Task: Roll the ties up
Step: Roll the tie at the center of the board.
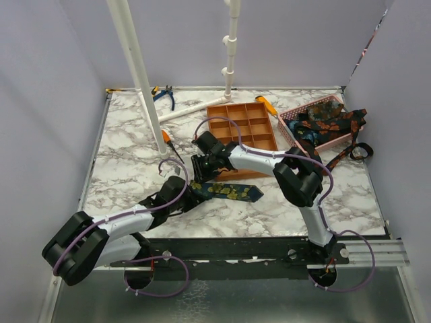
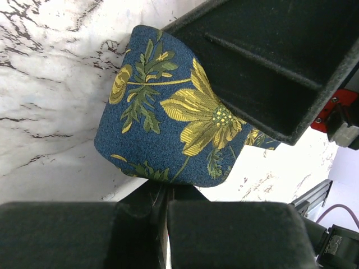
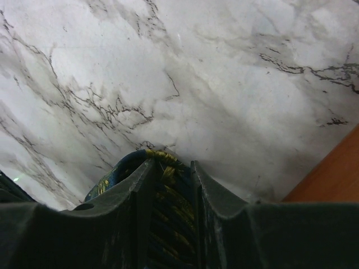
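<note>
Two robot arms meet over one necktie on a marble-patterned table (image 1: 128, 168). The left gripper (image 1: 183, 196), at about 7 o'clock from the table's middle, has its jaws pressed fully together. In its wrist view, the left gripper (image 2: 164, 193) has its tips at the lower hem of the tie (image 2: 162, 123). Whether any cloth is nipped between them cannot be made out.

At 11 o'clock lie blue-handled pliers (image 1: 163, 95) beside white pipes (image 1: 138, 60). Two pipes stand upright and run out of the top of the overhead view, and a third lies flat. A small orange-handled tool (image 1: 166, 137) rests by the base of the nearer upright.

The tie (image 1: 232, 192) is navy with yellow-gold flowers and green leaves. It stretches flat near the centre, pointing to 3 o'clock. Its left end is hidden under both claws.

The right gripper (image 1: 204, 169) bears down on that end from 12 o'clock. In its wrist view, the right gripper (image 3: 167, 165) has narrow jaws part open around a bunched fold of the tie (image 3: 115, 174). Most of the fold is buried between the fingers.

At 1 o'clock sits one orange compartment tray (image 1: 232, 128), its near edge masked by the right arm and cable. At 2 o'clock one pink basket (image 1: 296, 110) holds a tangle of dark floral ties (image 1: 326, 121). They are too knotted to count, and some ends trail over the rim onto the table.
</note>
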`<state>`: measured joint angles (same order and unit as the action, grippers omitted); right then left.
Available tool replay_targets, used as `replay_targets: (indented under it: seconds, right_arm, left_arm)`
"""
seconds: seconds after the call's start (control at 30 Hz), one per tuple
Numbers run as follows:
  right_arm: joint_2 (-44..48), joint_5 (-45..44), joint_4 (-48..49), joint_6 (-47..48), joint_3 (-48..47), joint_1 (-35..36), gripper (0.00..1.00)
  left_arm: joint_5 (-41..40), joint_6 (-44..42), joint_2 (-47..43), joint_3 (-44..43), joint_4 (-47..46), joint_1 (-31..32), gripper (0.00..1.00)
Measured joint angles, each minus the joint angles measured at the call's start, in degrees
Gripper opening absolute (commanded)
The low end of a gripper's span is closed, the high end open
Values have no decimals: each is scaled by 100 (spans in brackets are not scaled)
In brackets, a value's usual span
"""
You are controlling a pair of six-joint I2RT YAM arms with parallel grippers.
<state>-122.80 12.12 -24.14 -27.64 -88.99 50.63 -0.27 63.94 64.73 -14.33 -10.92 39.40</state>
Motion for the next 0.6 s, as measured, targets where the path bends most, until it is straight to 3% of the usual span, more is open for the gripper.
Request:
replay_targets:
  seconds: [0.2,0.37,0.6]
  right_arm:
    - [11,122,138,-232,83,0,39]
    - [55,4,92,-369,76,26,50]
    - [109,-629,-723,-334,-400,-17,56]
  left_arm:
    - [0,39,42,76,-195,0,0]
    - [-2,31,105,162,-321,0,1]
    - [-26,-83,-479,269,-105,0,11]
